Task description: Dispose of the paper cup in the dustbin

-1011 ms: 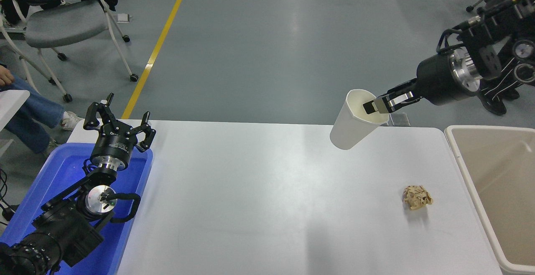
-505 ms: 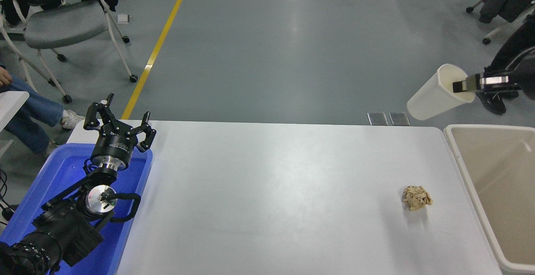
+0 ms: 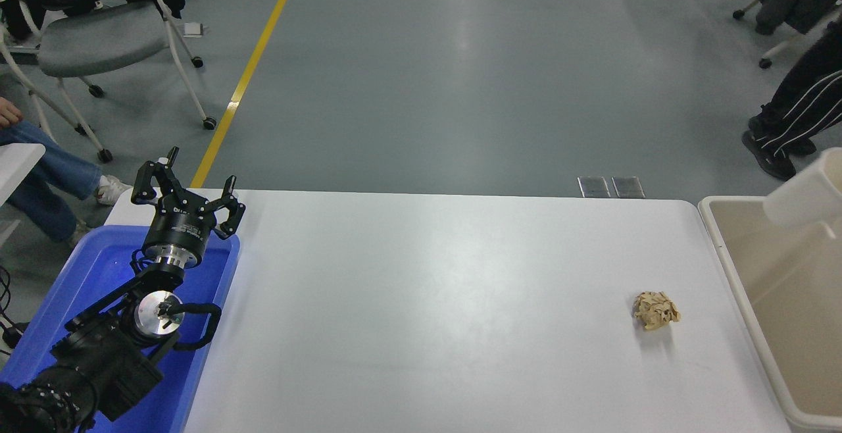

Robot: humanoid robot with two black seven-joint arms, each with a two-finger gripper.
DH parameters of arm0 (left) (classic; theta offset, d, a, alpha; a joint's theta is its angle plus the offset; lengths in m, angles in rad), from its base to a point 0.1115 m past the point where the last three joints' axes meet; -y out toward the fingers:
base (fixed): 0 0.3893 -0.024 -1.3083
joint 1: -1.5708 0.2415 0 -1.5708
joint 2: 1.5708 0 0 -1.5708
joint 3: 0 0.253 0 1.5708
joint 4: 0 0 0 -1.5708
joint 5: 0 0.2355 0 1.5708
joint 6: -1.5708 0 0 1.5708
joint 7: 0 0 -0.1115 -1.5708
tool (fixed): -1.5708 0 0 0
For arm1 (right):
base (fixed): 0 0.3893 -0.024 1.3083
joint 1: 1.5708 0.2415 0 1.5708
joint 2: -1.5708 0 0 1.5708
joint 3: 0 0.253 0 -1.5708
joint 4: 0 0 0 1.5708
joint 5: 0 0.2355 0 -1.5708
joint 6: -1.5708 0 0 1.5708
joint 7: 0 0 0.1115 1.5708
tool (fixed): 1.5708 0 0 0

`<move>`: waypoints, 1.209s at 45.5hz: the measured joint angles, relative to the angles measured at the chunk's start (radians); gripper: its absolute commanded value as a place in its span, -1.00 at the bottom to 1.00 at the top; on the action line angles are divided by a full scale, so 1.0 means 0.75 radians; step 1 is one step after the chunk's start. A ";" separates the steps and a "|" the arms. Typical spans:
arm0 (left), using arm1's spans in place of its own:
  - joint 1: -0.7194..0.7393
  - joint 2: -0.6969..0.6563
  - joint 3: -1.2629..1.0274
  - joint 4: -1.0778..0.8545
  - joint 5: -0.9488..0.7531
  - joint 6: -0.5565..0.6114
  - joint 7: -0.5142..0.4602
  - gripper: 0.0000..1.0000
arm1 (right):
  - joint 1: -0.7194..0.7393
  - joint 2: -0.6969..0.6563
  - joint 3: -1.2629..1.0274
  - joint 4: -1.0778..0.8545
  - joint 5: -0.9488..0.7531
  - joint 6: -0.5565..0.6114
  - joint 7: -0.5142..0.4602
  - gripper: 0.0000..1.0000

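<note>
While the white table (image 3: 421, 301) fills most of the view, it serves as the landmark here. Off the table's right end stands the dustbin (image 3: 723, 249), beige, open-topped, nothing visible on the part of its floor that shows. At the table's left end sits a blue tray (image 3: 99, 275), and over it the left gripper (image 3: 187, 206) is parked, fingers spread apart, holding nothing. The paper cup (image 3: 802, 196) hangs tilted at the picture's right edge, beyond the table's far right corner and over the dustbin's far end, partly cut off by the frame. The right gripper is out of frame, so its grip cannot be told. Smallest item: a crumpled tan paper ball (image 3: 656, 310) on the table near its right end, untouched. Judgement: carry looks nearly complete; release into the bin not yet done.
</note>
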 measured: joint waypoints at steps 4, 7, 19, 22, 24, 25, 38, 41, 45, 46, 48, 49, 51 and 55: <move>0.000 0.000 0.000 0.000 0.000 0.000 0.000 1.00 | -0.084 0.046 0.002 -0.098 0.053 -0.014 -0.002 -1.00; 0.000 0.000 0.000 0.000 0.000 0.000 0.000 1.00 | -0.148 0.085 0.002 -0.181 0.106 -0.023 -0.002 -1.00; 0.000 0.000 0.000 0.000 0.000 0.000 0.000 1.00 | -0.410 0.313 0.003 -0.579 0.322 -0.045 -0.004 -1.00; 0.000 0.000 0.000 0.000 0.000 0.000 0.000 1.00 | -0.472 0.384 0.003 -0.697 0.370 -0.047 -0.005 -1.00; 0.000 0.000 0.000 0.000 0.000 0.000 0.000 1.00 | -0.508 0.427 0.004 -0.768 0.402 -0.048 -0.008 -1.00; 0.000 0.000 0.000 0.000 0.000 0.000 0.000 1.00 | -0.532 0.456 0.004 -0.817 0.426 -0.049 -0.013 -1.00; 0.000 0.000 0.000 0.000 0.000 0.000 0.000 1.00 | -0.709 0.649 0.018 -1.092 0.705 -0.095 -0.205 -1.00; 0.000 0.000 0.000 0.000 0.000 0.000 0.000 1.00 | -0.737 0.676 0.022 -1.119 0.758 -0.131 -0.246 -1.00; 0.000 0.000 0.000 0.000 0.000 0.000 0.000 1.00 | -0.770 0.713 0.040 -1.144 0.813 -0.178 -0.296 -1.00; 0.000 0.000 0.000 0.000 0.000 0.000 0.000 1.00 | -0.775 0.720 0.045 -1.149 0.821 -0.188 -0.305 -1.00; 0.000 0.000 0.000 0.000 0.000 0.000 0.000 1.00 | -0.787 0.734 0.058 -1.155 0.838 -0.207 -0.322 -1.00; 0.000 0.000 0.000 0.000 0.000 0.000 0.000 1.00 | -0.792 0.740 0.064 -1.158 0.844 -0.215 -0.329 -1.00; 0.000 0.000 0.000 0.000 0.000 0.000 0.000 1.00 | -0.805 0.756 0.077 -1.164 0.858 -0.234 -0.346 -1.00; 0.000 0.000 0.000 0.000 0.000 0.000 0.000 1.00 | -0.825 0.781 0.094 -1.171 0.875 -0.259 -0.367 -1.00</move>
